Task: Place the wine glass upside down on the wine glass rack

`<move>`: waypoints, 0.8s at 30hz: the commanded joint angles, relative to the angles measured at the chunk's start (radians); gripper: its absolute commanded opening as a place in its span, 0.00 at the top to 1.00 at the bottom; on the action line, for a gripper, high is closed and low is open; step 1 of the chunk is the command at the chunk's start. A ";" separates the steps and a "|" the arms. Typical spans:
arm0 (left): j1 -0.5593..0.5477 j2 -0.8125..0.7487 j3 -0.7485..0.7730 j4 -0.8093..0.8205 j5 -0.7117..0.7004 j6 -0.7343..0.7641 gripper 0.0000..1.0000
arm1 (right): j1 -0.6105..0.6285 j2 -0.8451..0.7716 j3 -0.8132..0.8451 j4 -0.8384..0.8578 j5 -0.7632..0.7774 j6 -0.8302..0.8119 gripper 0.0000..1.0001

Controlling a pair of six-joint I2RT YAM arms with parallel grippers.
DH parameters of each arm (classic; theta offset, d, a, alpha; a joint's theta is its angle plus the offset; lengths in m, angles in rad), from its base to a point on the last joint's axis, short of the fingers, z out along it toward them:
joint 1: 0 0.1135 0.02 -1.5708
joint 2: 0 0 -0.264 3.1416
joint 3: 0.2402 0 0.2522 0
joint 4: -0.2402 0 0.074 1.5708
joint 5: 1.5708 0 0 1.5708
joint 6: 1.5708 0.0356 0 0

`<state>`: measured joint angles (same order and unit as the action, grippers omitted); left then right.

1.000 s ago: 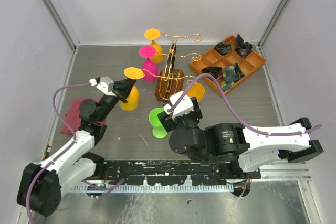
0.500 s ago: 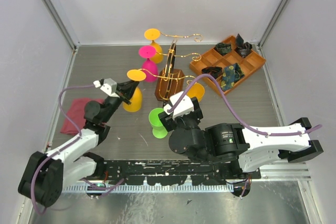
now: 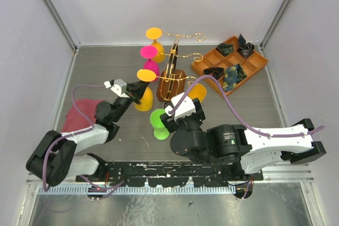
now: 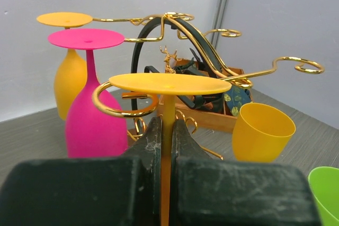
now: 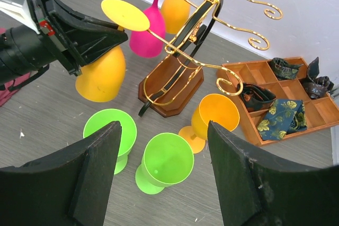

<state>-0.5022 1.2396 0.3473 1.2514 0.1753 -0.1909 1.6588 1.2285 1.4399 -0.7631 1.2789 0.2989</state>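
Observation:
An orange wine glass hangs upside down in my left gripper, which is shut on its stem just below the flat foot. The wine glass rack is gold wire on a brown wooden base. One of its curled arm ends loops just under the foot, beside the stem; I cannot tell whether the foot rests on it. A pink glass and another orange one hang inverted on the rack. My right gripper is open and empty above a green glass.
A second green glass and an upright orange glass stand in front of the rack base. An orange compartment tray with dark cloth pieces lies at the back right. A red cloth lies at the left.
My left gripper has carried the orange glass to the right, up to the rack's near arm. The right arm has not moved.

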 commanded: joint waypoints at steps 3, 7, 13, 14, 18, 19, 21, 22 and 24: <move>-0.050 0.100 0.053 0.128 -0.062 0.035 1.00 | 0.005 -0.024 0.011 -0.009 0.040 0.026 0.29; -0.062 0.142 0.071 0.163 -0.086 0.043 1.00 | 0.004 -0.031 0.004 -0.015 0.044 0.031 0.28; -0.062 0.192 0.101 0.180 -0.144 0.059 1.00 | 0.005 -0.039 -0.001 -0.017 0.050 0.032 0.28; -0.062 0.196 0.103 0.180 -0.156 0.064 1.00 | 0.004 -0.040 -0.001 -0.018 0.051 0.032 0.28; -0.062 0.203 0.110 0.180 -0.200 0.094 1.00 | 0.004 -0.042 -0.004 -0.020 0.055 0.035 0.28; -0.062 0.202 0.108 0.180 -0.211 0.101 1.00 | 0.005 -0.043 -0.004 -0.020 0.057 0.035 0.28; -0.062 0.195 0.102 0.180 -0.232 0.118 1.00 | 0.004 -0.040 -0.004 -0.019 0.060 0.035 0.28; -0.062 0.189 0.095 0.180 -0.245 0.126 1.00 | 0.006 -0.038 -0.003 -0.019 0.061 0.034 0.28; -0.062 0.172 0.083 0.180 -0.269 0.141 1.00 | 0.004 -0.034 -0.002 -0.019 0.063 0.033 0.27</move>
<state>-0.5610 1.4326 0.4252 1.3865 -0.0109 -0.1116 1.6588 1.2152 1.4349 -0.7948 1.2980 0.3141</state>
